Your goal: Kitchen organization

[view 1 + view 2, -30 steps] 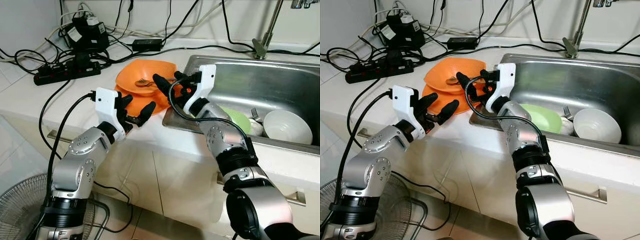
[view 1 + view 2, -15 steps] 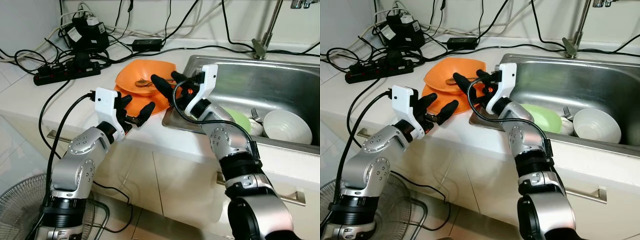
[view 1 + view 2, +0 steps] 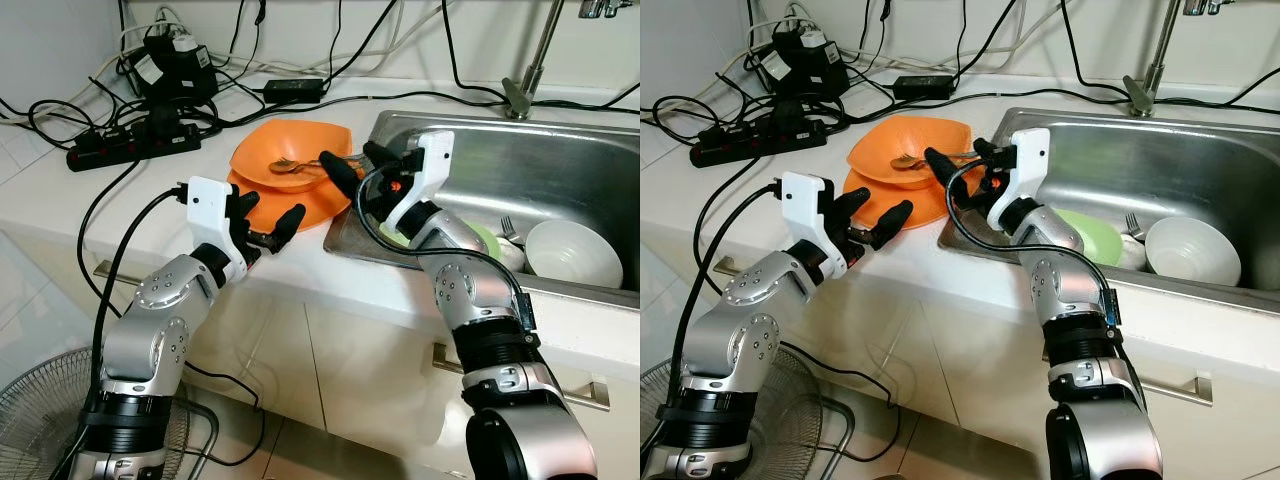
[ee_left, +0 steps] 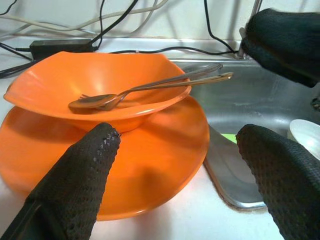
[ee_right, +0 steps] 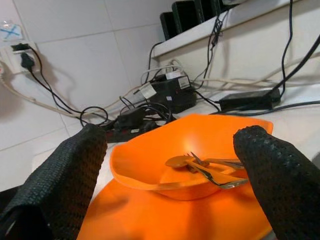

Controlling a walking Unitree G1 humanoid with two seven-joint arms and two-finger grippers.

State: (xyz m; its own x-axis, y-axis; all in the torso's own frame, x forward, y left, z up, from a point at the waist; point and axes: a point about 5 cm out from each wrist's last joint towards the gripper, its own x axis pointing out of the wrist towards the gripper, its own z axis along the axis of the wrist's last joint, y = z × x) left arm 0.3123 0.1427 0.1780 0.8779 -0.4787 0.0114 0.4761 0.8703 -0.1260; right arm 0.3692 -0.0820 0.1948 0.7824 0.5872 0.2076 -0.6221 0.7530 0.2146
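Right gripper (image 3: 348, 167), fingers wide & empty, is hovering at the rim of the orange plastic bowl (image 3: 295, 150) w/ metal cutlery (image 4: 145, 90), stacked on an orange plate (image 3: 300, 205) beside the steel sink (image 3: 560, 170); left gripper (image 3: 268, 222), also spread wide, is waiting near the plate's front edge — next the right one's prob. needing to close on the cutlery handles.

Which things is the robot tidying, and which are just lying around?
Tidying:
orange bowl
orange plate
spoon and fork
green plate
white bowl

Lying around:
power strip
cables
fan
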